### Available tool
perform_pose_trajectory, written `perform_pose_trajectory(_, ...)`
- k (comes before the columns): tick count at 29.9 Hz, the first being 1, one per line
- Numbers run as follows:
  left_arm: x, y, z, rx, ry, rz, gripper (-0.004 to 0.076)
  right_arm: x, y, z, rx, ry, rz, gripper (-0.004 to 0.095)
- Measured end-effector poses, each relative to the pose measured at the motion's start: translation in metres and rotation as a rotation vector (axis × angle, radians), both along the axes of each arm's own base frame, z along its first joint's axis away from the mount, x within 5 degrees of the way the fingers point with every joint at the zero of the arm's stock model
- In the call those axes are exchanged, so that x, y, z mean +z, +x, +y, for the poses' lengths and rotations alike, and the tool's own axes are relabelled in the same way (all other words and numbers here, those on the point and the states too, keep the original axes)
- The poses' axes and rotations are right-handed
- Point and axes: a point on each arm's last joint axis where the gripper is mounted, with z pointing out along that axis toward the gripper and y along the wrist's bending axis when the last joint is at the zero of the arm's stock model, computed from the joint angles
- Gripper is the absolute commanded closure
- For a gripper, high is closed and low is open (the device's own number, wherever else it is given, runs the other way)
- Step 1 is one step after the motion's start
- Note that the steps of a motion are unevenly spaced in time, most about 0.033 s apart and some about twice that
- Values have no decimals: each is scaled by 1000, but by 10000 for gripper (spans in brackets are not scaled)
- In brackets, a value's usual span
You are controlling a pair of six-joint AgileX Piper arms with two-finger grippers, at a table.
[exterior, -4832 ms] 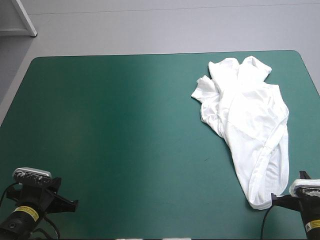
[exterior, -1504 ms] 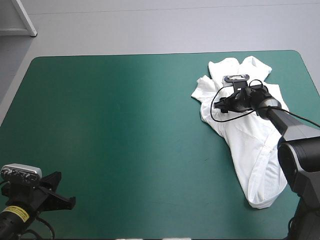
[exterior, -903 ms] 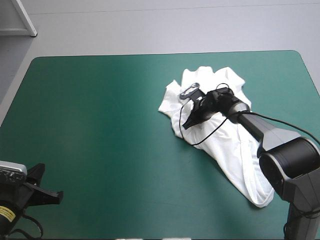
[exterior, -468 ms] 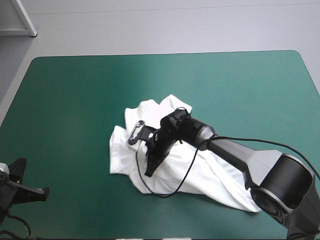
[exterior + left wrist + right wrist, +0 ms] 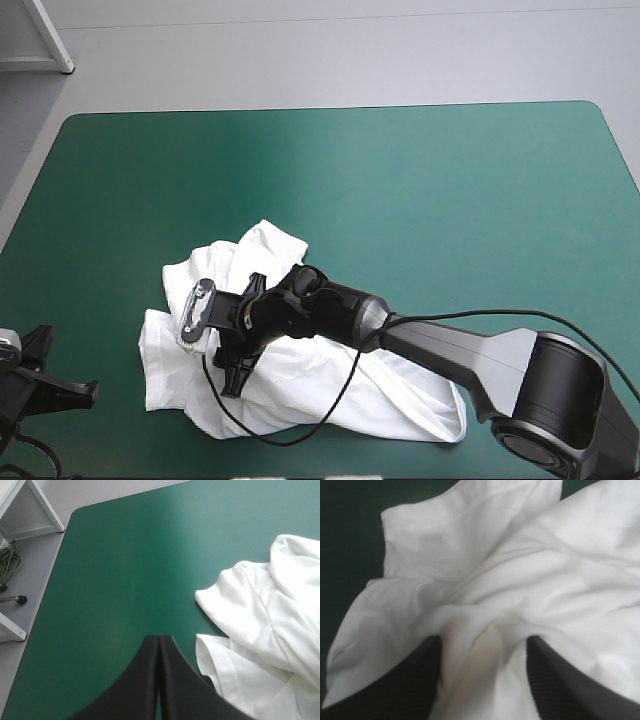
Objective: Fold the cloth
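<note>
My right fingers [image 5: 235,368] are opening around a soft ridge of the T-shirt [image 5: 300,385], a crumpled heap spreading ahead of and beside them on the teal-green bench [image 5: 450,200]. Left fingers [image 5: 159,672] are pressed together, empty, with the heap just beside them. Light, limp stuff, I reckon: a hem or sleeve edge should grip better.

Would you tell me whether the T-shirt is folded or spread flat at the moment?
Neither: the T-shirt lies crumpled in a wrinkled heap on the teal-green cover.
</note>
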Motion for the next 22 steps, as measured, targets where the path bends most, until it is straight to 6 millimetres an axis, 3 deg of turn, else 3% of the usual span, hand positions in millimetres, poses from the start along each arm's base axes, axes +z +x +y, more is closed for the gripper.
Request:
perform_pose_trajectory(3, 0, 0, 0, 2, 1, 6, 719, 9, 4, 1, -64, 24, 2, 220)
perform_pose_trajectory(5, -1, 0, 0, 2, 1, 7, 652, 17, 5, -4, -132, 20, 15, 264)
perform_pose_trajectory(6, -1, 0, 0, 3, 1, 8, 610, 22, 5, -9, -168, 8, 18, 274)
perform_pose_trajectory(10, -3, -2, 1, 12, 4, 39, 321, 47, 3, -38, -332, -66, 18, 278)
perform_pose_trajectory(12, -6, -3, 2, 28, -2, 75, 239, 63, 0, -57, -460, -100, 39, 278)
perform_pose_trajectory(16, -15, -4, 4, 75, 1, 207, 234, 90, -11, -94, -675, -146, 95, 279)
perform_pose_trajectory(22, -23, 18, -8, 66, -7, 371, 234, 121, -37, -140, -798, -37, 196, 279)
